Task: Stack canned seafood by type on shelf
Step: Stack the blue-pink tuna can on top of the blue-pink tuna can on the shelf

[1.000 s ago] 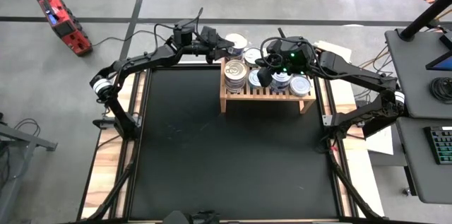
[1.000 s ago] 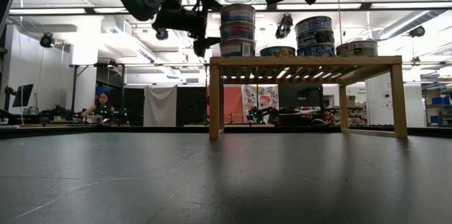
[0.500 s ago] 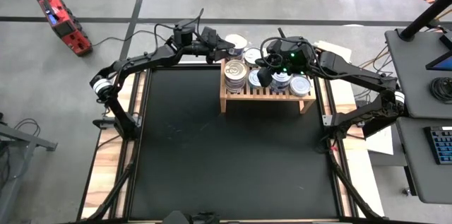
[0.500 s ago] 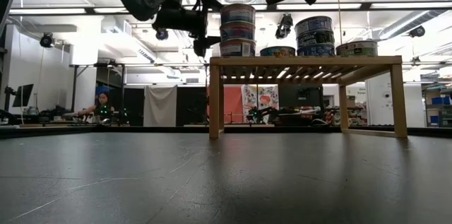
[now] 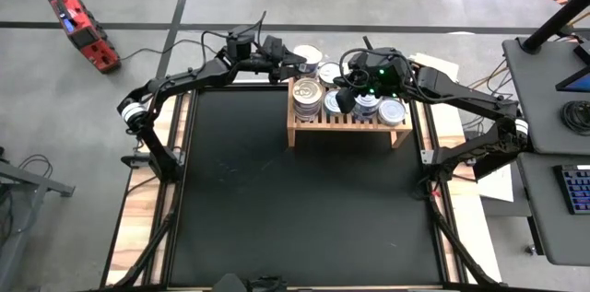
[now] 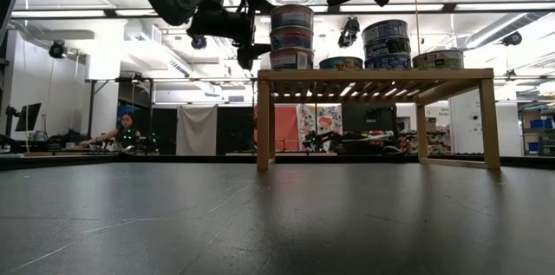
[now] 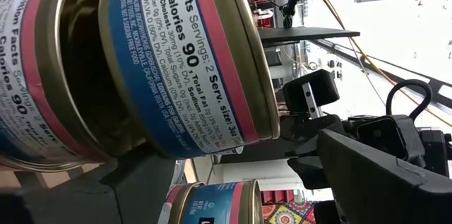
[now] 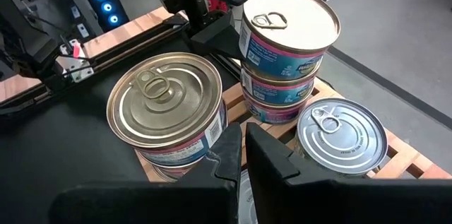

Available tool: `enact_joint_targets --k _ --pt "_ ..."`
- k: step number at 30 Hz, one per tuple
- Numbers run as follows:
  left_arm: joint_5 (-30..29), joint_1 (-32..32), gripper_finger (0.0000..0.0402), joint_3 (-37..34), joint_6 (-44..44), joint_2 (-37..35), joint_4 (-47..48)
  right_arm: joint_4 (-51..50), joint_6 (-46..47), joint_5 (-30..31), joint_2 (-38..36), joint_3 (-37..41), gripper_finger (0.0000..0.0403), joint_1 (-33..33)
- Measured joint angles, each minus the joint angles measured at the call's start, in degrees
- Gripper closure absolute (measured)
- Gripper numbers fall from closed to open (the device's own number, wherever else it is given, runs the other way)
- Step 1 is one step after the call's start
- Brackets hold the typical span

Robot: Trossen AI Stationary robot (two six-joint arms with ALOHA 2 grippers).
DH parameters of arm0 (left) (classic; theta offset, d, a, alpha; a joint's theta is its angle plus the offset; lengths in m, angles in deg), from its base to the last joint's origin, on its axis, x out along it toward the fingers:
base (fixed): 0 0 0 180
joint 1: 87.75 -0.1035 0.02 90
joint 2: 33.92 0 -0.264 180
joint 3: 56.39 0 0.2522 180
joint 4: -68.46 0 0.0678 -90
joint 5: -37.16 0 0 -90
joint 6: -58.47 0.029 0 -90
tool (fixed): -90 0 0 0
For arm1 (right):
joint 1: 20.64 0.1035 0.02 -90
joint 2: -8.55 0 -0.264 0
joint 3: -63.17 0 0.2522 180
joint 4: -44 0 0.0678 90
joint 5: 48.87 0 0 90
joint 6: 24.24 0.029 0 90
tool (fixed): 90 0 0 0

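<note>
Your left claw (image 6: 250, 22) stands wide, level with and just beside the three-tin stack (image 6: 292, 37) at the shelf's (image 5: 343, 122) left end; the tins lie straight ahead of its fingers, none gripped. Left arm is the nearer; I'd judge your next move there is either a squeeze or a pull-back. Right claw (image 8: 244, 146) hangs shut and empty above the middle tins (image 8: 169, 114). The tins are flat round metal with ribbed silver pull-tab lids and glossy paper bands, blue and pink. The shelf is pale slatted wood on the black-matted desk (image 5: 295, 209).

overhead, table-level, two wrist close-ups
</note>
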Motion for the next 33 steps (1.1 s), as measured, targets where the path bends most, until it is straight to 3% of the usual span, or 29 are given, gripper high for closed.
enact_joint_targets --k 9,16,28,33 --pt "-0.38 0.04 0.0078 0.00 0.09 0.02 0.00 -0.06 0.35 0.35 0.00 0.00 0.0390 0.00" --pt "-4.38 0.09 0.0078 0.00 0.11 0.05 -0.04 -0.49 0.42 0.79 0.00 0.00 0.0390 0.00" --pt "-4.42 0.09 0.0078 0.00 -1.09 0.07 -0.04 -0.51 0.42 1.64 0.00 0.00 0.0390 0.00" --pt "-1.75 -0.21 0.0078 0.00 -3.55 0.07 0.39 -0.51 0.42 1.66 0.00 0.00 0.0390 0.00"
